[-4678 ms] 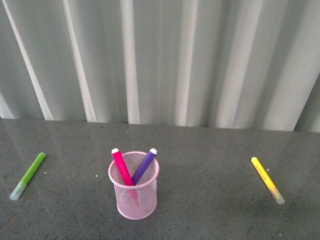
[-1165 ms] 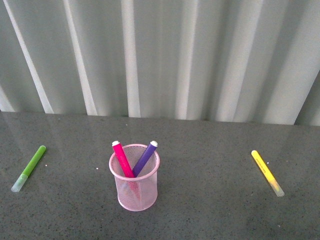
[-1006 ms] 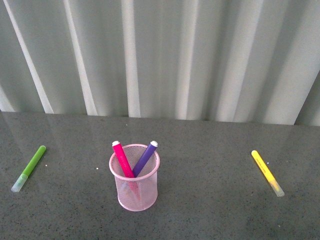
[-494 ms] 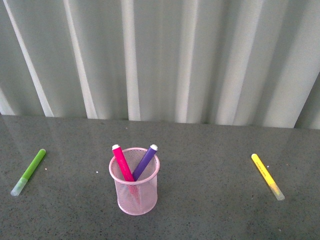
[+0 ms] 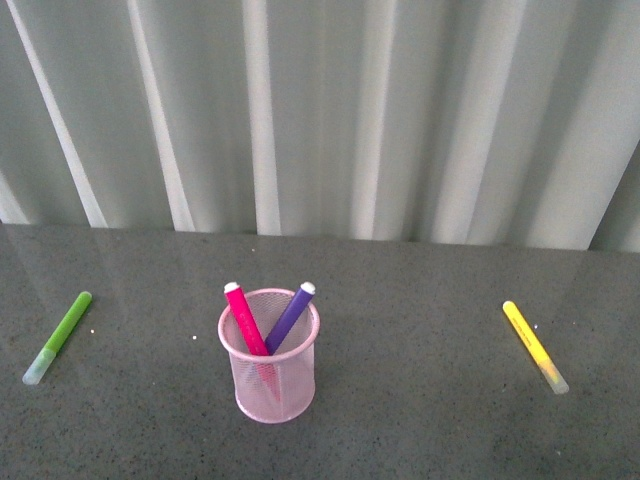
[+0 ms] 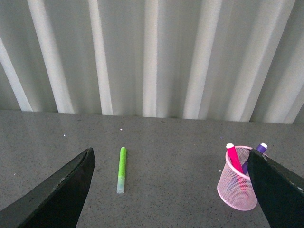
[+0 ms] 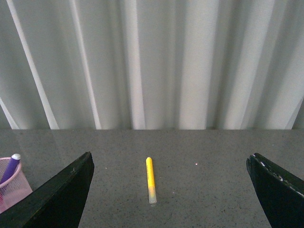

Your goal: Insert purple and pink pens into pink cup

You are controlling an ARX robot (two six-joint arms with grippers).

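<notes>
The pink cup (image 5: 270, 385) stands upright on the grey table, left of centre in the front view. Inside it the pink pen (image 5: 243, 320) leans left and the purple pen (image 5: 290, 315) leans right, white ends up and spread apart above the rim. Neither arm shows in the front view. My left gripper (image 6: 170, 152) is open and empty above the table, with the pink cup (image 6: 235, 190), pink pen (image 6: 233, 156) and purple pen (image 6: 261, 147) beside one finger. My right gripper (image 7: 169, 156) is open and empty, with the cup (image 7: 12, 190) at the frame edge.
A lime-green marker (image 5: 60, 335) lies on the table at the far left and a yellow marker (image 5: 534, 346) at the far right. The yellow marker (image 7: 150, 179) lies between the right fingers' lines of sight. A white pleated backdrop (image 5: 400, 120) closes the table's far edge.
The front view has shifted slightly down and back up. The cup, both pens and the two loose markers lie where they were.
</notes>
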